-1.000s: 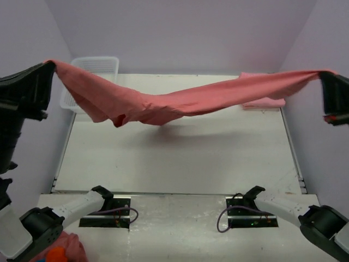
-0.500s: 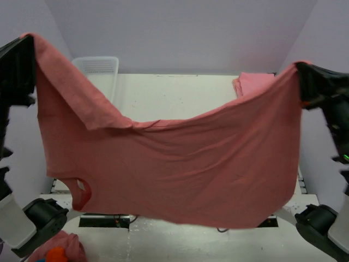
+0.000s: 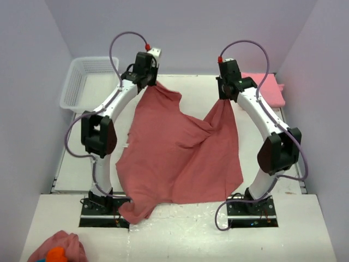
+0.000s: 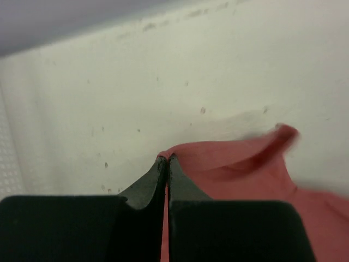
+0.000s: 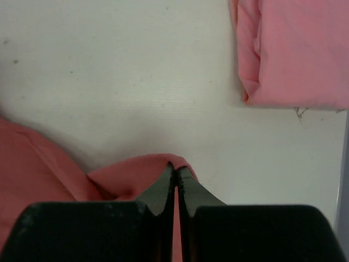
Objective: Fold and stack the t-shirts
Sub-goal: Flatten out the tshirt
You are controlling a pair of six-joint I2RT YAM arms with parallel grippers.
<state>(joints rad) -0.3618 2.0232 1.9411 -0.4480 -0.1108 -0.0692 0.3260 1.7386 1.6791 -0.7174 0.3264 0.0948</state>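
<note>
Dusty rose-red cotton t-shirt (image 3: pixel 180 158) spread rumpled over the middle of the white table (image 3: pixel 185 87), near hem reaching the left arm's base. Far left corner pinched in the left gripper (image 4: pixel 165 159), fingers pressed together on the cloth. Far right corner pinched likewise in the right gripper (image 5: pixel 174 166). Folded salmon pink t-shirt (image 3: pixel 267 87) at far right. White plastic mesh basket (image 3: pixel 70 87) at far left.

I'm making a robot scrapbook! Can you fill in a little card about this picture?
Left end effector: shut on dusty red cotton t-shirt
Right end effector: shut on the same t-shirt
Red t-shirt: spread, rumpled, on white table
Folded salmon pink t-shirt: far right corner
White plastic basket: far left corner
Pink cloth lump with orange patch: near left
</note>
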